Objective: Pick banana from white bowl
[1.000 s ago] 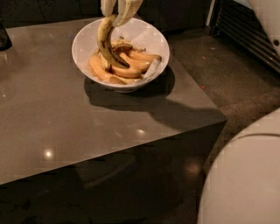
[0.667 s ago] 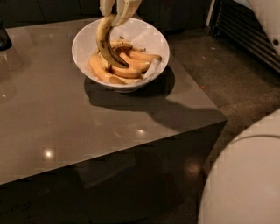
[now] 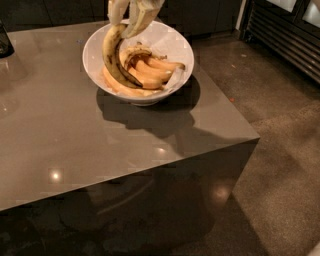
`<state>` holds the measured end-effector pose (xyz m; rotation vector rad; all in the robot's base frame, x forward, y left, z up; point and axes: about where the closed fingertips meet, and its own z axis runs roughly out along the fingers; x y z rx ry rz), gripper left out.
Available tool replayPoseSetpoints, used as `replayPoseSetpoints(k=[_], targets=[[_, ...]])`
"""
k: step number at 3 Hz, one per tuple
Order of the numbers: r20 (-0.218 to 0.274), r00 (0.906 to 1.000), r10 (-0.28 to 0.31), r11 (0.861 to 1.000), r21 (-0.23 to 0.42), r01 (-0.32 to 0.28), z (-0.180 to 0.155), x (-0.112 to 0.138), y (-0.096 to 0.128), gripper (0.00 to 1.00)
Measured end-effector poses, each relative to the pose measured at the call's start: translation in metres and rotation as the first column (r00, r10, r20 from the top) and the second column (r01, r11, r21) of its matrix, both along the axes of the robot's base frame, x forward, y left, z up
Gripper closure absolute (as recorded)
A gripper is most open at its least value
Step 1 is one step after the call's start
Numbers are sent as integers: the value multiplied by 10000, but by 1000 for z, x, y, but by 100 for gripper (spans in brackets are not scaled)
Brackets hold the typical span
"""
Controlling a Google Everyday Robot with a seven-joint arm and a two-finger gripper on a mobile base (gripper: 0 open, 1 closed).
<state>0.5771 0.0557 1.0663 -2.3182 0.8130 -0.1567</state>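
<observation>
The pincer (image 3: pixel 131 14) gripped the banana (image 3: pixel 110 55) by its top end over the bowl (image 3: pixel 172 42) (plumper bananas (image 3: pixel 150 75) crowded beneath) on the tabletop (image 3: pixel 75 135).

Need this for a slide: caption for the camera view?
Gripper at frame top holds the banana's upper end; its lower end hangs above the white bowl on the table.

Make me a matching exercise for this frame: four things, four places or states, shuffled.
1 pale gripper
2 long speckled pale-yellow banana
3 plump orange-yellow bananas
4 dark object

A lying low in the round white bowl
B far-left edge of the grey table
C top edge, above the bowl's far rim
D hanging steeply, upper end at the gripper

Pairs: 1-C, 2-D, 3-A, 4-B
</observation>
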Motion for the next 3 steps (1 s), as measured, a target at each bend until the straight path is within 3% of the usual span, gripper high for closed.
replayPoseSetpoints(k=[1, 3], targets=[[-1, 10000, 2, 10000, 1, -2, 0, 0, 0, 100], [-211, 9981, 577, 9981, 246, -571, 6, -44, 27, 100]])
